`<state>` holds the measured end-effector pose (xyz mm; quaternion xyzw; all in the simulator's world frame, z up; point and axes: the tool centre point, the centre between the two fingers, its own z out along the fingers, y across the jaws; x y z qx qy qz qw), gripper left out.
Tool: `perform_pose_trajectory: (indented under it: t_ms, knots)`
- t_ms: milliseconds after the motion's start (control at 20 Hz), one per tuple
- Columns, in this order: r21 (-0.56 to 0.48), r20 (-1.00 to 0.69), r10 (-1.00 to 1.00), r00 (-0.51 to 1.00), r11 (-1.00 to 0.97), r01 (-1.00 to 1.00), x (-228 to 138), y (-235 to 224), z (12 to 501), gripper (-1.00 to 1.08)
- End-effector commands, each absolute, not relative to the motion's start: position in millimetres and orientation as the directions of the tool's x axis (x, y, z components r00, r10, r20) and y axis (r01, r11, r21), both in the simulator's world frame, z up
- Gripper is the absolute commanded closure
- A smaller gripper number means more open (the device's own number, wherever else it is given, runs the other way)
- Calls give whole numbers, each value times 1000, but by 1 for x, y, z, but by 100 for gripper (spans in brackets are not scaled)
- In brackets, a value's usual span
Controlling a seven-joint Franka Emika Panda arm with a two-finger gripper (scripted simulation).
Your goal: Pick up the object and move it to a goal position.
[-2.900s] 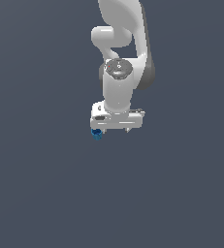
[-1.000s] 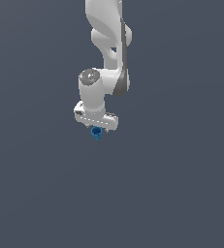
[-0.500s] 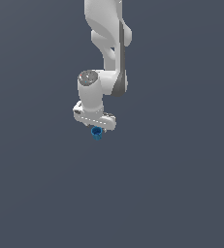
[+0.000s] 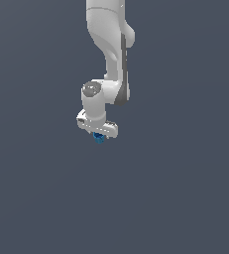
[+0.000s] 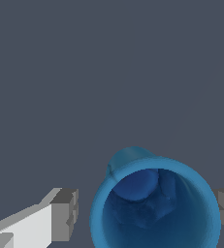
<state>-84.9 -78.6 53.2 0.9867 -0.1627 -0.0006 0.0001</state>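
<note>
We have the blue cup (image 5: pixel 154 206) between the fingers (image 5: pixel 65 214) of our gripper (image 4: pixel 99 135), open around it and not yet gripping. We should finish lowering around the cup, close the fingers on it, and avoid tilting the wrist so it cannot slip.

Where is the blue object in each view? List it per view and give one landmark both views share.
Exterior view: the blue object shows as a small speck just under the white gripper, a little below and left of the picture's centre.
Wrist view: the blue object looks like a hollow, open-topped shape seen from above, filling the space between the grey fingers.
Shared landmark: the gripper itself, directly around the object.
</note>
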Motion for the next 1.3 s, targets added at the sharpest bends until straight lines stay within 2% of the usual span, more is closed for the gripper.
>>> perform_pose_trajectory:
  t_ms: [0,200,250,900,1250]
  knots:
    - [0,0,-322,947,-947,-322,-85,-79,45,-92]
    - [0,0,-322,947,-947,-322,-84,-79,40,-92]
    - [0,0,-322,947,-947,-322,-84,-79,40,108]
    - [0,1,-322,947,-947,-322,-84,-77,43,108]
    - [0,1,-322,947,-947,-322,-84,-54,65,108]
